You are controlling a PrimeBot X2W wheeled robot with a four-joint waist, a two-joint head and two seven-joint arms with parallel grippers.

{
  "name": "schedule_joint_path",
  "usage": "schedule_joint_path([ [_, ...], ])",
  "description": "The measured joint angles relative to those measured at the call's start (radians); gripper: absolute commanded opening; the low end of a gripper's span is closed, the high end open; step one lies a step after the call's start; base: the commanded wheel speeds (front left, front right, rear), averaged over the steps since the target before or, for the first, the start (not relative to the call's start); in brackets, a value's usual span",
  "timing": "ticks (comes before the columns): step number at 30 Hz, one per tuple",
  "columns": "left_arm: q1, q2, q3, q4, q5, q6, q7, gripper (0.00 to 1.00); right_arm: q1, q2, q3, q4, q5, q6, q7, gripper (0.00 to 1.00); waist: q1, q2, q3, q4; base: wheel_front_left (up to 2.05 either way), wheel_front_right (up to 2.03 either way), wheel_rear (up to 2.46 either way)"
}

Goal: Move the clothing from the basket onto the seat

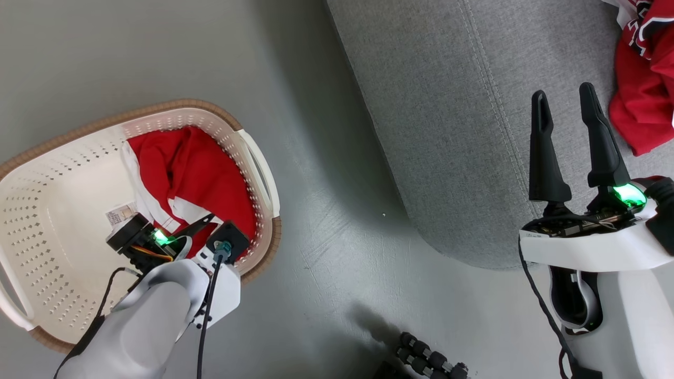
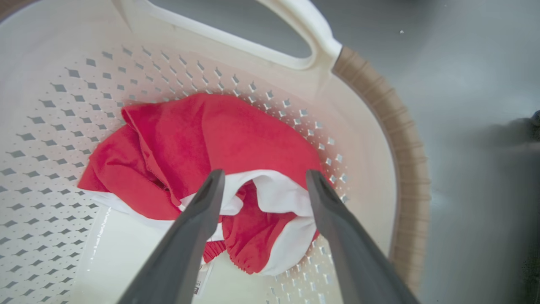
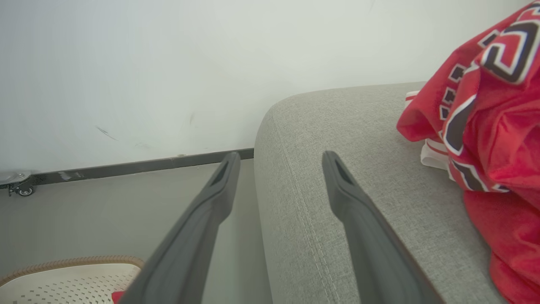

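A red garment (image 1: 200,173) with white trim is seen crumpled inside the basket (image 1: 58,173), against the side wall nearest the seat (image 1: 447,131). The basket is set on the grey floor (image 1: 326,221), near the seat's rounded corner. A paper label (image 1: 120,215) is seen on the basket bottom beside the garment. The left gripper (image 2: 265,174) is placed inside the basket, pointed down at the garment. Its fingers (image 2: 198,219) are held wide apart, one on each side of the white-trimmed fold; whether the fabric is touched cannot be told. A lettered garment (image 1: 645,79), red with black-and-white block letters, is laid on the seat towards its right side. The right gripper (image 1: 562,92) is held over the seat by the stitched seam (image 1: 495,116). Its fingers (image 1: 545,158) are spread apart with nothing between them, near the lettered garment but clear of it.
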Motion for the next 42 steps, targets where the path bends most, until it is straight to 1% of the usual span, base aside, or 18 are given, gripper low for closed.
schedule_joint_path([
  [16, -0.054, -0.012, -0.010, 0.081, 0.024, 0.034, 0.023, 1.00, 0.000, 0.000, -0.009, 0.004, 0.000, 0.000, -0.009, 1.00, 0.0000, 0.0000, 0.042, 0.001, 0.00, 0.00, 0.00],
  [18, -0.060, -0.020, -0.010, 0.091, 0.024, 0.044, 0.025, 1.00, 0.000, 0.000, -0.011, 0.004, 0.000, 0.000, -0.009, 1.00, 0.0000, 0.0000, 0.046, 0.002, 0.00, 0.00, 0.00],
  [21, -0.072, -0.036, -0.013, 0.101, 0.025, 0.044, 0.032, 1.00, 0.000, 0.000, -0.014, 0.004, -0.001, 0.000, -0.009, 1.00, 0.0000, 0.0000, 0.052, 0.005, 0.00, 0.00, 0.00],
  [26, -0.085, -0.039, -0.029, 0.107, 0.043, 0.043, 0.027, 1.00, 0.002, 0.000, -0.023, 0.003, -0.001, 0.000, -0.009, 1.00, 0.0000, 0.0000, 0.062, 0.010, 0.00, 0.00, 0.00],
  [33, -0.116, -0.067, -0.063, 0.113, 0.072, 0.040, -0.001, 1.00, 0.002, 0.000, -0.024, 0.000, -0.001, 0.000, -0.009, 1.00, 0.0000, 0.0000, 0.075, 0.017, 0.00, 0.00, 0.00],
  [35, -0.118, -0.072, -0.072, 0.124, 0.077, 0.033, -0.001, 1.00, 0.002, 0.000, -0.023, 0.000, -0.001, 0.000, -0.009, 1.00, 0.0000, 0.0000, 0.078, 0.019, 0.00, 0.00, 0.00],
  [42, -0.127, -0.079, -0.090, 0.151, 0.088, 0.032, -0.011, 1.00, 0.002, 0.000, -0.023, -0.002, -0.003, 0.000, -0.011, 1.00, 0.0000, 0.0000, 0.085, 0.025, 0.00, 0.00, 0.00],
])
